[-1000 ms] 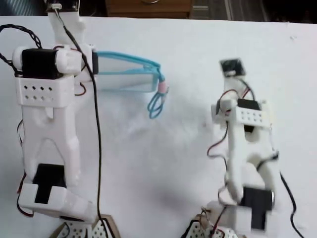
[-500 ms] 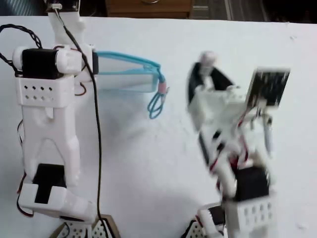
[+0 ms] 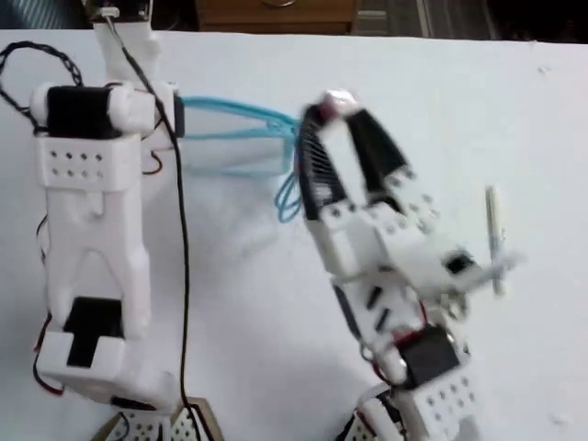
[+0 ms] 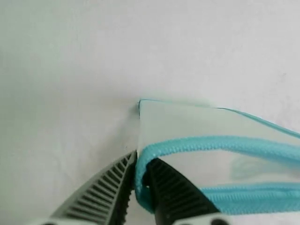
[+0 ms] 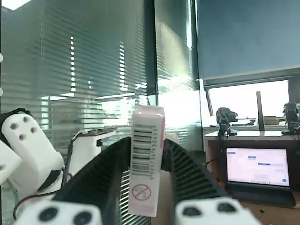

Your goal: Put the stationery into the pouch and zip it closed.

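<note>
A clear pouch [image 3: 234, 147] with a blue zipper lies on the white table at the back, its mouth gaping upward. My left gripper [image 4: 140, 183] is shut on the zipper edge at the end of the pouch [image 4: 211, 136]. My right gripper [image 3: 333, 115] is lifted off the table, just right of the pouch's right end. It is shut on a small white and pink stationery piece [image 3: 338, 99] with a barcode. In the right wrist view the stationery piece [image 5: 146, 164] stands upright between the fingers of the right gripper [image 5: 147, 143].
A blue pull loop [image 3: 288, 197] hangs from the pouch's right end, close under the right gripper. The left arm [image 3: 92, 193] and its black cable [image 3: 179, 239] take up the left side. The table's far edge [image 3: 367, 37] runs along the back.
The right arm has risen from the table's right side and swung left toward the pouch's right end, carrying the stationery piece. The left arm has barely moved.
</note>
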